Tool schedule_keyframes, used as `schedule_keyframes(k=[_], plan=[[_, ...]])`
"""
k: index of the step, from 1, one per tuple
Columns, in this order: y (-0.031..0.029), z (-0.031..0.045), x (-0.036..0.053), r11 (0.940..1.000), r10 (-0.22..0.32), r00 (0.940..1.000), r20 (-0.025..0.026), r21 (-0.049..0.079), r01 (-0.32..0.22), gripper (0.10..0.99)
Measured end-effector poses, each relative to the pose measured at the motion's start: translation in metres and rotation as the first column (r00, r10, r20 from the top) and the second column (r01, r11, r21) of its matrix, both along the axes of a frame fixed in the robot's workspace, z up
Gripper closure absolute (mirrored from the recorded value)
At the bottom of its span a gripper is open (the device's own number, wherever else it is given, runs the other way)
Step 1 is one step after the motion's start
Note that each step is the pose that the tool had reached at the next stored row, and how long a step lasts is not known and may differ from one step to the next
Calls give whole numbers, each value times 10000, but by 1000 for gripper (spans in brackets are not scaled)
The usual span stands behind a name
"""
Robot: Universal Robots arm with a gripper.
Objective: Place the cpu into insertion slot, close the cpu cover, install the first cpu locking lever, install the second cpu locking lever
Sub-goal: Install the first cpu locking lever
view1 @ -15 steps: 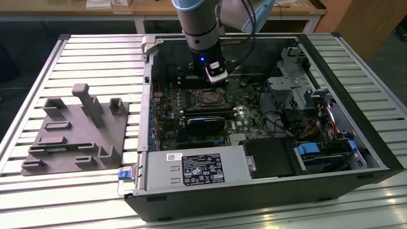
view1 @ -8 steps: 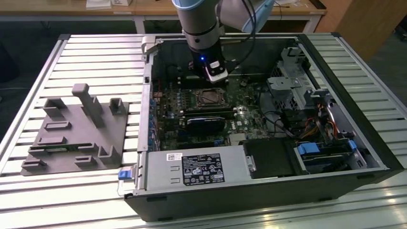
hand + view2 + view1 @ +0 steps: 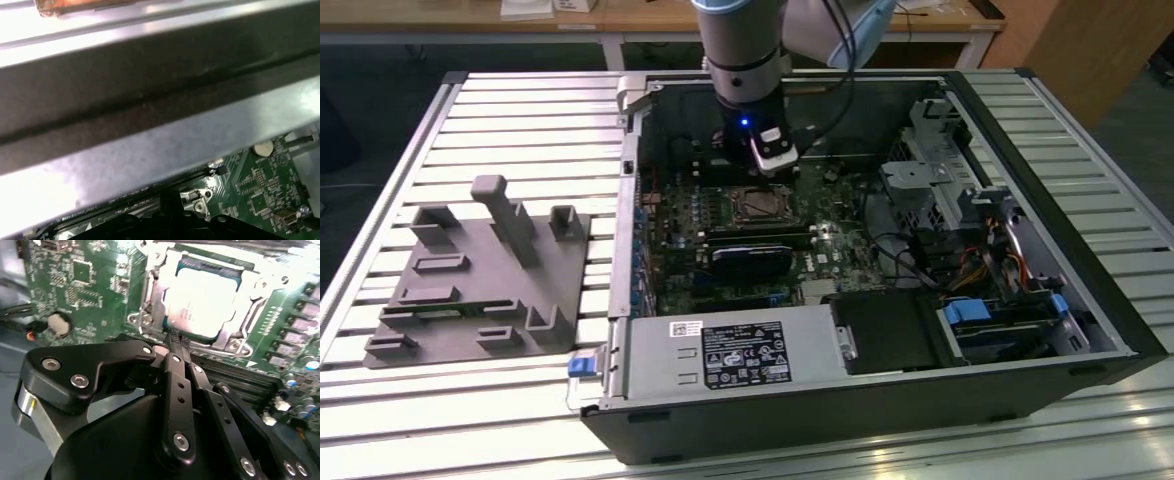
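The cpu is seated in the insertion slot, with the cpu cover lowered around it. The jaws of the gripper are drawn together, holding nothing, just beside the socket's edge. Whether either locking lever is latched cannot be told.

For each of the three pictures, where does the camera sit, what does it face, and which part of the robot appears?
Exterior view: off the arm, above the open computer case; arm and gripper hang over the insertion slot.
Second wrist view: on the wrist, facing the cpu in its slot; closed black fingers show.
First wrist view: on the wrist, facing the case wall.
Both wrist views share the green motherboard.
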State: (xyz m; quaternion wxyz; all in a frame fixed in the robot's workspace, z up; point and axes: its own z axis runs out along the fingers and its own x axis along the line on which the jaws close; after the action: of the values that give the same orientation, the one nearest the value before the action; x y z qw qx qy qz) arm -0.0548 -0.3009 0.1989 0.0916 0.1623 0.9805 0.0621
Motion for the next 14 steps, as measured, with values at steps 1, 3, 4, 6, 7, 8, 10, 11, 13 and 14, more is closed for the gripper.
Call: schedule_keyframes(k=[1, 3, 4, 6, 7, 8, 10, 11, 13, 14], plan=[[0, 0, 1, 10000, 0, 10000, -43, -56, 0, 980], [-3, 0, 5, 9999, -1, 10000, -90, -136, 0, 980], [-6, -1, 7, 9999, -1, 9999, -111, -167, -1, 980], [-19, 0, 13, 9998, -2, 9999, -163, -223, -1, 980], [-27, 0, 16, 9997, -2, 9998, -188, -244, -2, 980], [-36, -1, 18, 9996, -3, 9998, -214, -265, -3, 980], [-59, -1, 23, 9995, -4, 9997, -263, -302, -4, 980], [-70, -1, 25, 9995, -4, 9996, -285, -323, -5, 980], [-91, -2, 27, 9993, -5, 9995, -317, -372, -7, 980], [-104, -2, 28, 9992, -6, 9995, -331, -399, -7, 980]])
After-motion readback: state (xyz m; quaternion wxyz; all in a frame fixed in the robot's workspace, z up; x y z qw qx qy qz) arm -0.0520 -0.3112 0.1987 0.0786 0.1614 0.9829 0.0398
